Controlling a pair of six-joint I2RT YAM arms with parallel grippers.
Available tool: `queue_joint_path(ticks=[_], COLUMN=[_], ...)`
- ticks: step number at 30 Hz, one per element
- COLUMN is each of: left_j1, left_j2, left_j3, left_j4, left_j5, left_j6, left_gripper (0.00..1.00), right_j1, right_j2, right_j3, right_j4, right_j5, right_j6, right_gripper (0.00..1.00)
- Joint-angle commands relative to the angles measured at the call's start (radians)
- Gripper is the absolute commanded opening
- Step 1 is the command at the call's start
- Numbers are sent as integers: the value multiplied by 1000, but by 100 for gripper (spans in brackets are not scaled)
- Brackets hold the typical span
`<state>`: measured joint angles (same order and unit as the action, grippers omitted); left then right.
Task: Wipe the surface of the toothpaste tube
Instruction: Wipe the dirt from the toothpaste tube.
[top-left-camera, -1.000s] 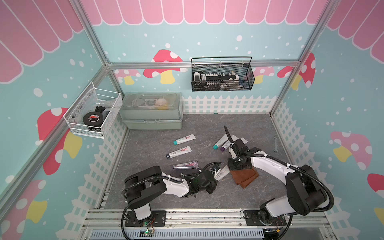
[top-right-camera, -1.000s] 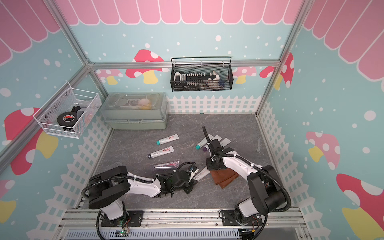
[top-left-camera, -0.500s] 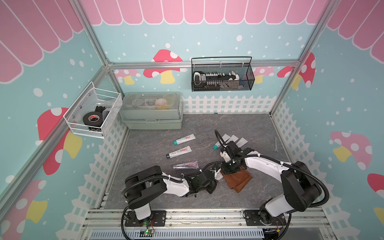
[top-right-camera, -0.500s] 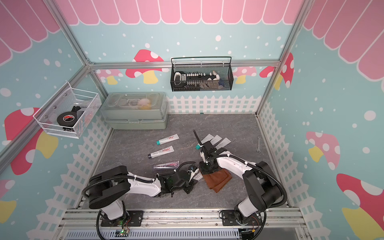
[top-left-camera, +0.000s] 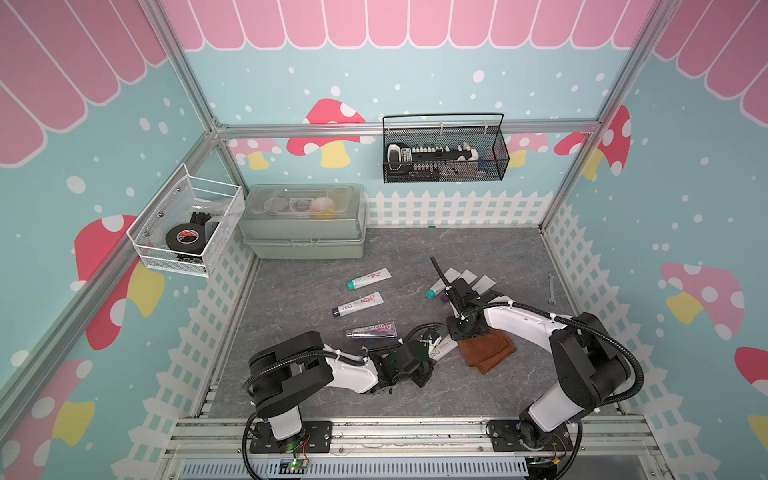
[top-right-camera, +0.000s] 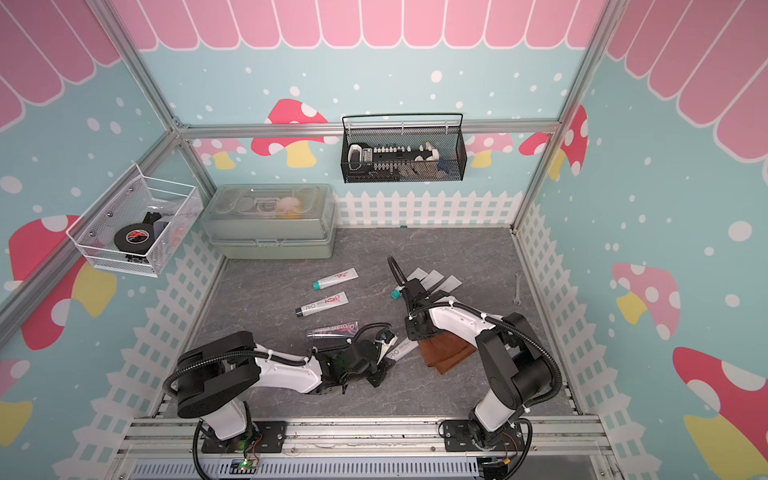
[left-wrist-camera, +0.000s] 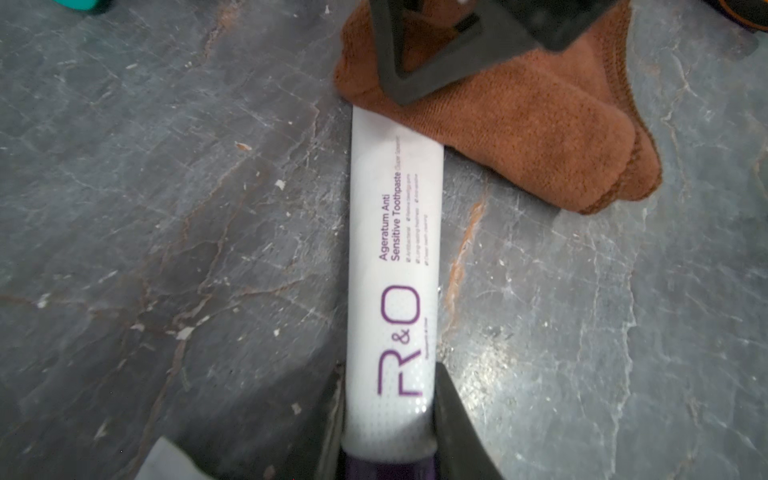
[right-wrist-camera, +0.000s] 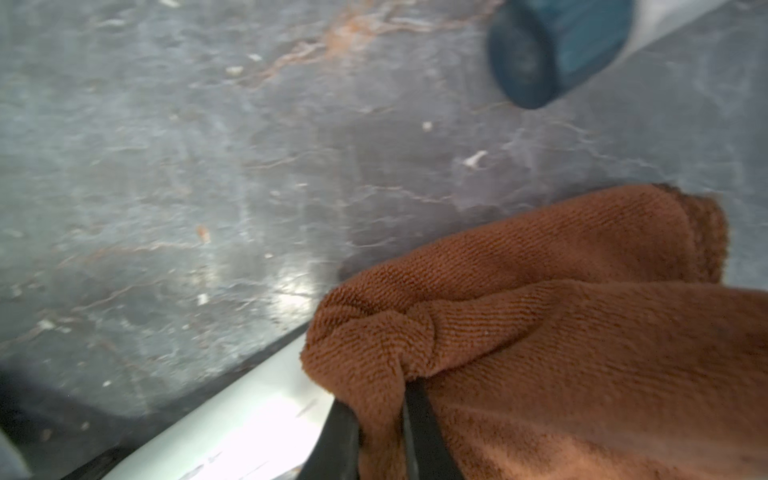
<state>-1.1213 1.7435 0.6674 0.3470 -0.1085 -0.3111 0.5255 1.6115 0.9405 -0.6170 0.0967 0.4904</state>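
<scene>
The left fingers are clamped on the tube at its cap end, at the bottom centre of the left wrist frame. The right fingers are pinched on the cloth, which is laid over the tube's far end. The printed length is left uncovered. Wiping is judged under way, with most of the surface still to be covered.

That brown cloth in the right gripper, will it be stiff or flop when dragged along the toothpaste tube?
Probably floppy: the brown cloth bunches into soft folds where the right gripper pinches it. Its looped pile looks grippy, so it should drag on the toothpaste tube rather than slip.
</scene>
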Motion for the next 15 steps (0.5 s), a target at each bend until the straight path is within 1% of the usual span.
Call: queue_joint_path(ticks=[1, 5, 7, 9, 12, 15], left_j1=[10, 10, 9, 10, 9, 10], left_j2=[9, 22, 28, 33, 34, 27], left_j3=[-20, -11, -8, -5, -2, -3], left_j4=[-36, -35, -34, -30, -33, -36], left_j5=[-20, -13, -8, -7, -7, -10], left_j6=[-24, -22, -21, -21, -19, -20], left_gripper=[18, 18, 18, 18, 18, 18], right_j1=[-18, -16, -11, 3, 26, 36], right_j2=[-55, -151, -166, -162, -117, -38], right_j3=[-38, -40, -43, -55, -78, -72], right_j4=[-70, -54, -40, -7, 49, 45], right_j5=[-24, -199, -307, -373, -405, -347], right_j6=[-9, -24, -30, -24, -2, -8], right_gripper=[14, 14, 15, 15, 15, 14])
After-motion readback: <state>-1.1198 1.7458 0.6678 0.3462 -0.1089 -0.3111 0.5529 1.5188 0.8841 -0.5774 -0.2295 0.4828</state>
